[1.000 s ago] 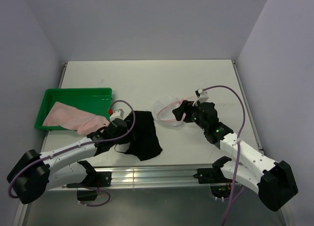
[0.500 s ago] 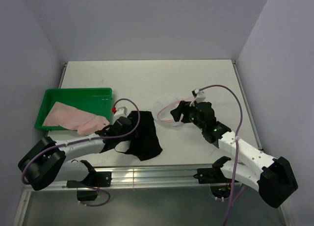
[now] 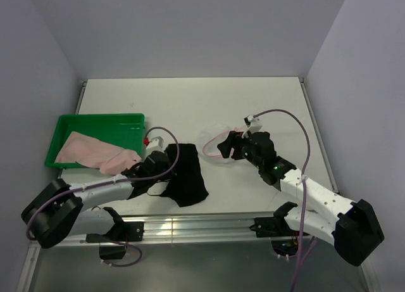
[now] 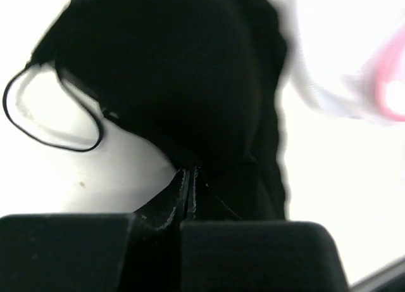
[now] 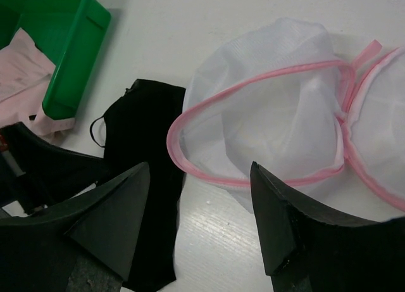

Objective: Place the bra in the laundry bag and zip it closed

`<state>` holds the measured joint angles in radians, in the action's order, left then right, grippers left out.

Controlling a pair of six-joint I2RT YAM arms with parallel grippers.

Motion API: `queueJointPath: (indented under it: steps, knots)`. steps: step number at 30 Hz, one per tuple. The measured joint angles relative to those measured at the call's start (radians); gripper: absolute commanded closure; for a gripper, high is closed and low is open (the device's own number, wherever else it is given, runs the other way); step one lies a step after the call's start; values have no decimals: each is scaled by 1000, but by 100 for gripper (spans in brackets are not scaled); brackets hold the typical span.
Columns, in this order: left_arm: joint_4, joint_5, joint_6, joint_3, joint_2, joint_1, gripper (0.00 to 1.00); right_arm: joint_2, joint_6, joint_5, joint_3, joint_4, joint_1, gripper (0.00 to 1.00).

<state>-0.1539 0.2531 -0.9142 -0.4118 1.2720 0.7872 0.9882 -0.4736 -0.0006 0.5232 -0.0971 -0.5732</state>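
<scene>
The white counter (image 3: pixel 190 102) is walled at its far, left and right edges. A broad bare stretch runs along the far edge into the far right corner, and another strip lies along the right edge.

The green tray (image 3: pixel 101 118) sits against the left edge, about midway from far to near. A pink cloth (image 3: pixel 88 151) lies in it and spills over its near right corner onto the counter.

The bra (image 3: pixel 186 175), black, lies flat near the middle of the near edge, just right of the tray. Its long axis runs from far to near, with the near end slanting slightly right. A thin strap loop (image 4: pixel 50 114) curls out on its left side.

The laundry bag (image 3: pixel 212 140) rests near the counter's centre, just beside the bra's far right corner; whether they touch cannot be told. Its pink-rimmed mouth gapes open as an oval facing up and toward the near edge, showing white mesh within. A second pink-edged flap (image 5: pixel 380 146) lies to its right.

The left pincer (image 4: pixel 188 173) is closed, its tips pinching the bra's left edge. The right pincer (image 5: pixel 199 171) is spread wide, gripping nothing, above the bag's near rim.
</scene>
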Motion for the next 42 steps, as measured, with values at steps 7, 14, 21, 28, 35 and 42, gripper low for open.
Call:
queueJointPath:
  steps: [7,14,21,28,35,42]
  knots:
    - [39,-30,47,-40,-231,0,100,5,20,-68,18,-7,-58,28]
    - [188,-146,111,-195,-349,0,100,3,159,-221,134,27,-156,23]
    - [370,-288,181,-369,-395,2,100,-14,365,-381,310,121,-233,1]
    - [470,-415,225,-490,-414,2,100,26,496,-460,401,241,-295,0]
    - [490,-485,225,-520,-425,2,100,35,517,-470,401,270,-365,1]
    - [493,-556,221,-562,-424,2,100,50,510,-435,391,198,-372,5]
